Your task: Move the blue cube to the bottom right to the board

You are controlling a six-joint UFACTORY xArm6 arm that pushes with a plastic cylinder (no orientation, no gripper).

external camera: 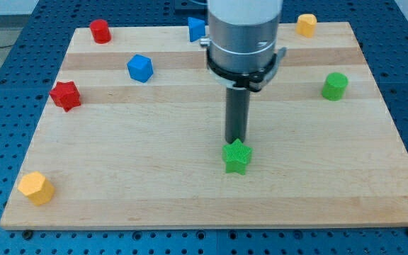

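The blue cube [139, 68] lies on the wooden board [154, 184] at the upper left. A second blue block [196, 29] sits at the top edge, partly hidden behind the arm. My tip [236, 142] stands near the board's middle, right behind the green star block [237, 156] and touching or almost touching its top edge. The tip is far to the right of and below the blue cube.
A red cylinder [100, 31] is at the top left and a red star block [65, 95] at the left. A yellow block [35, 188] lies at the bottom left, another yellow block [306, 25] at the top right, a green cylinder [335, 86] at the right.
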